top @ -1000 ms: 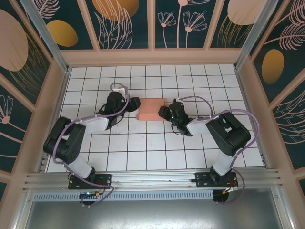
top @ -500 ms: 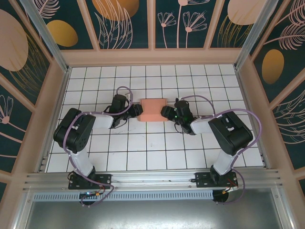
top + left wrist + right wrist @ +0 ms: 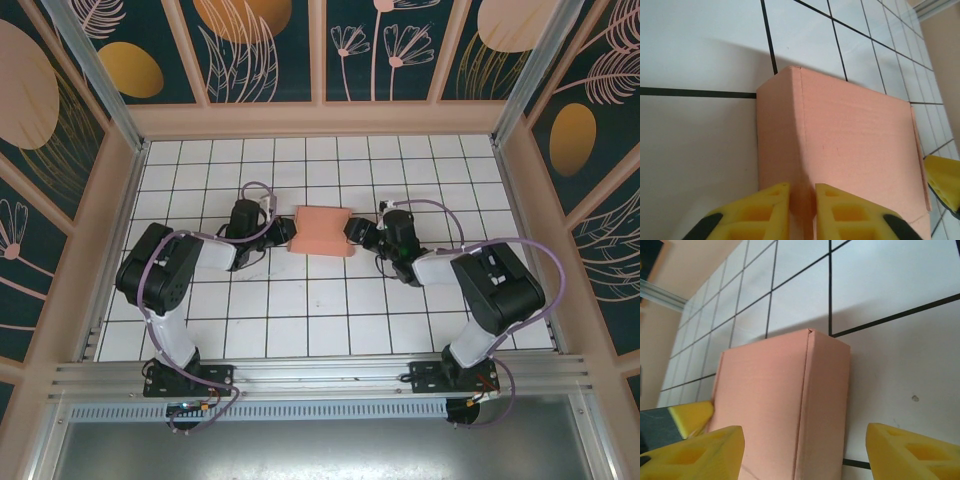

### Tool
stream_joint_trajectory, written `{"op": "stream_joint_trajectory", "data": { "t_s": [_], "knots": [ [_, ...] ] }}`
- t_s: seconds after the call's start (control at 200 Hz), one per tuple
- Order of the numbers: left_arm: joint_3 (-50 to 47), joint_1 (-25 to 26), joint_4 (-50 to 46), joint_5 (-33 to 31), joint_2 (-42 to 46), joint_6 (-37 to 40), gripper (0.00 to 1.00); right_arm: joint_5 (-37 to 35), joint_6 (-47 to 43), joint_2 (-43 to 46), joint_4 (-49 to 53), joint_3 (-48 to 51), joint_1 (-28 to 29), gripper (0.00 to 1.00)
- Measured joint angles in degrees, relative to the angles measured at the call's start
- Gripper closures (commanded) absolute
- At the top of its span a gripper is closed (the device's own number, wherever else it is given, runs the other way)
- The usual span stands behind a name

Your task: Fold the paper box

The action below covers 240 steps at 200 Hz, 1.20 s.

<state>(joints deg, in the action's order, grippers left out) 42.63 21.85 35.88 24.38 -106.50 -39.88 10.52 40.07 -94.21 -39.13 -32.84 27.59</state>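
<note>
one paper box [image 3: 322, 230], lid down but front flap not tucked in; left gripper [image 3: 802, 192] pinches its corner edge, right gripper [image 3: 805, 440] spread wide.

The paper box [image 3: 322, 231] is plain salmon-pink without print, and the counter [image 3: 320, 310] is white, ruled into squares by thin black lines. The left end effector [image 3: 801, 187] and right end effector [image 3: 802, 432] have bright yellow fingers [image 3: 765, 210], while the left arm [image 3: 160, 280] and right arm [image 3: 495, 285] are black with white sections and carry lilac cables [image 3: 255, 187]. At 9, 12 and 3 o'clock the walls [image 3: 265, 50] are dark teal, printed with pale pink outline leaves and flowers and orange and peach ovals, framed in peach strips.
</note>
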Motion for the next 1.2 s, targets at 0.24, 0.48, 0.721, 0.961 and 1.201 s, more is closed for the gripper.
{"op": "stream_joint_trajectory", "data": {
  "t_s": [0.24, 0.48, 0.721, 0.961, 1.201],
  "knots": [
    [-2.08, -3.13, 8.07, 6.43, -2.82, -3.78, 0.87, 5.53, 4.76, -0.96, -5.14, 0.83, -1.81, 0.33],
    [-2.25, -3.50, 9.55, 7.56, -3.45, -4.17, 0.86, 11.06, 8.55, -4.55, -6.56, -0.22, -2.12, 0.24],
    [-2.27, -3.85, 11.06, 8.63, -4.26, -4.81, 0.86, 16.02, 11.87, -9.01, -9.18, -3.10, -2.78, 0.28],
    [-2.29, -3.96, 11.98, 9.31, -4.85, -5.03, 0.85, 21.07, 15.96, -13.14, -13.00, -4.31, -2.93, 0.39],
    [-2.29, -4.24, 11.41, 8.57, -4.94, -4.55, 0.67, 22.60, 17.75, -13.33, -14.93, -4.55, -3.19, 0.61]
  ]
}}
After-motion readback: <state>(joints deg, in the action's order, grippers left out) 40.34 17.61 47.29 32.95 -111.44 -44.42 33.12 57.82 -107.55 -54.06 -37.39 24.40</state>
